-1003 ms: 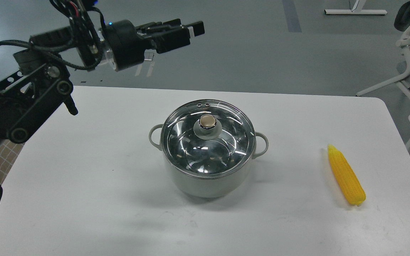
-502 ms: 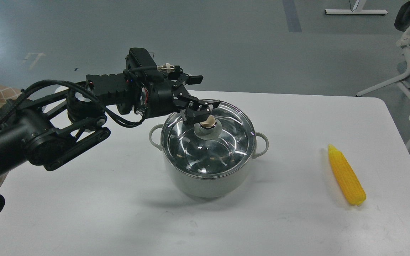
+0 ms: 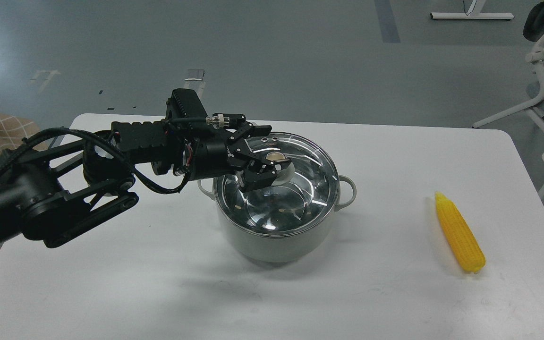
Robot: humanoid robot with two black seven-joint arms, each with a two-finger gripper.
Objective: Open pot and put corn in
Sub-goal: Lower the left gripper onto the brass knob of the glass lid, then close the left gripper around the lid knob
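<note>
The left gripper [image 3: 272, 166] stands around the gold knob [image 3: 276, 156] of the round glass lid [image 3: 295, 189], partly hiding it; whether it clamps, I cannot tell. The bright yellow corn cob [image 3: 459, 232] lies far right.

Left hand [image 3: 272, 166] around lidded pot's [image 3: 276, 236] knob [image 3: 276, 156], corn [image 3: 459, 232] well apart on white table [image 3: 111, 264]

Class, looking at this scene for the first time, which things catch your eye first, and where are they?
The black left pincer sits at the gold knob of the glass lid, which covers the pot at mid-table. The yellow corn lies alone near the table's right edge.
</note>
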